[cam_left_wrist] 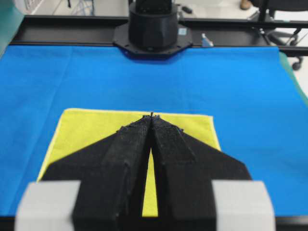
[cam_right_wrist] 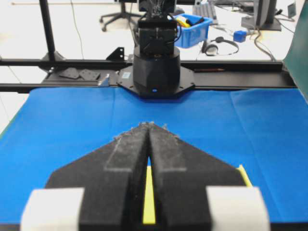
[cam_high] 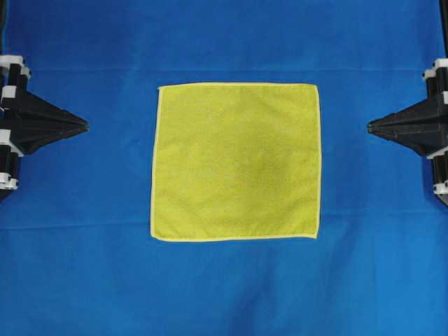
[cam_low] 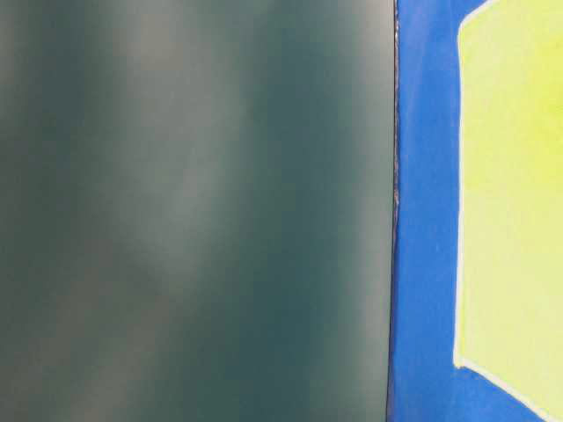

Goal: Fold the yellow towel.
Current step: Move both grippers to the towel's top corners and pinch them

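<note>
The yellow towel (cam_high: 236, 161) lies flat and unfolded in the middle of the blue sheet (cam_high: 224, 42), its pale hem showing all round. My left gripper (cam_high: 85, 126) hovers at the left edge, shut, its tips pointing at the towel but well apart from it. My right gripper (cam_high: 370, 127) mirrors it at the right edge, shut and empty. From the left wrist, the towel (cam_left_wrist: 91, 127) spreads beneath the closed gripper (cam_left_wrist: 151, 116). The right wrist view shows the gripper (cam_right_wrist: 147, 124) closed, with a sliver of towel (cam_right_wrist: 148, 197) seen below. The table-level view catches the towel (cam_low: 515, 193) at its right side.
The blue sheet covers the whole work surface. The opposite arm's black base (cam_left_wrist: 153, 26) stands at the far end of the left wrist view, and the other base (cam_right_wrist: 156, 67) likewise in the right wrist view. A blurred dark panel (cam_low: 193, 211) fills most of the table-level view.
</note>
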You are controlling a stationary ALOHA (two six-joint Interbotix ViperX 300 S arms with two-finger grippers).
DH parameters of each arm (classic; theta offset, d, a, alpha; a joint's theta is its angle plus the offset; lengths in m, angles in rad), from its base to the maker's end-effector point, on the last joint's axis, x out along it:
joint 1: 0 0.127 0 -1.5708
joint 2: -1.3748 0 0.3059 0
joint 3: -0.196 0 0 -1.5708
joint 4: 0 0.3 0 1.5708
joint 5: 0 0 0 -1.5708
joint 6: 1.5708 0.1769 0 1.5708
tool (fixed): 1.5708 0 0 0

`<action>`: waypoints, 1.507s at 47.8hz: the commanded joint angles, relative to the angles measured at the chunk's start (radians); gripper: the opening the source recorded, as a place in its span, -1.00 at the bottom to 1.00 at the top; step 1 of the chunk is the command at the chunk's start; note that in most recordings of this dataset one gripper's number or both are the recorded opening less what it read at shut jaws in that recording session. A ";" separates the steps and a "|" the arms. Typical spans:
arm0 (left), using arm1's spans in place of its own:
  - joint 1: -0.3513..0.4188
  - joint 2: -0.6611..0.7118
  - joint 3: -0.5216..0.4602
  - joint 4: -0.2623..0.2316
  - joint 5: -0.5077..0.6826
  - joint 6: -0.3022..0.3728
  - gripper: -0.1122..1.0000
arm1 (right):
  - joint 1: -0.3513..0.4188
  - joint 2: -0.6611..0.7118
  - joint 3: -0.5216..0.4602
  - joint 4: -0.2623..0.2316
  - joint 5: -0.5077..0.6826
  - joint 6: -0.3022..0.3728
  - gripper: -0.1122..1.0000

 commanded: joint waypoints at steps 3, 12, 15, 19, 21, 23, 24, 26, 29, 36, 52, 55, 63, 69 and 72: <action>0.012 0.018 -0.017 -0.028 0.009 -0.018 -0.80 | -0.035 0.018 -0.028 0.011 0.018 0.008 -0.80; 0.081 0.097 -0.012 -0.034 0.014 -0.058 -0.80 | -0.176 0.100 -0.074 0.015 0.202 0.025 -0.80; 0.106 0.138 -0.012 -0.034 0.011 -0.060 -0.80 | -0.224 0.137 -0.081 0.015 0.241 0.026 -0.80; 0.144 0.210 -0.018 -0.034 -0.002 -0.061 -0.80 | -0.281 0.192 -0.087 0.015 0.262 0.026 -0.80; 0.164 0.247 -0.025 -0.034 -0.011 -0.066 -0.80 | -0.310 0.227 -0.089 0.015 0.262 0.026 -0.80; 0.181 0.285 -0.029 -0.034 -0.018 -0.069 -0.79 | -0.330 0.258 -0.092 0.014 0.264 0.026 -0.79; 0.190 0.305 -0.034 -0.034 -0.021 -0.069 -0.79 | -0.339 0.272 -0.094 0.012 0.264 0.026 -0.79; 0.206 0.345 -0.040 -0.034 -0.028 -0.069 -0.79 | -0.354 0.301 -0.098 0.012 0.268 0.025 -0.79; 0.235 0.416 -0.057 -0.034 -0.031 -0.069 -0.75 | -0.382 0.350 -0.104 0.012 0.275 0.025 -0.79; 0.304 0.565 -0.092 -0.031 -0.035 -0.057 -0.14 | -0.422 0.494 -0.141 0.003 0.278 0.023 -0.58; 0.400 0.882 -0.179 -0.028 -0.124 -0.041 0.63 | -0.489 0.798 -0.222 -0.035 0.262 0.017 0.18; 0.420 0.925 -0.193 -0.028 -0.137 -0.037 0.63 | -0.495 0.838 -0.236 -0.041 0.255 0.017 0.19; 0.462 1.032 -0.227 -0.028 -0.163 -0.028 0.63 | -0.515 0.920 -0.264 -0.052 0.250 0.015 0.19; 0.469 1.085 -0.250 -0.028 -0.170 -0.026 0.63 | -0.532 0.954 -0.268 -0.054 0.245 0.015 0.18; 0.469 1.098 -0.261 -0.028 -0.170 -0.028 0.63 | -0.541 0.965 -0.267 -0.054 0.241 0.015 0.17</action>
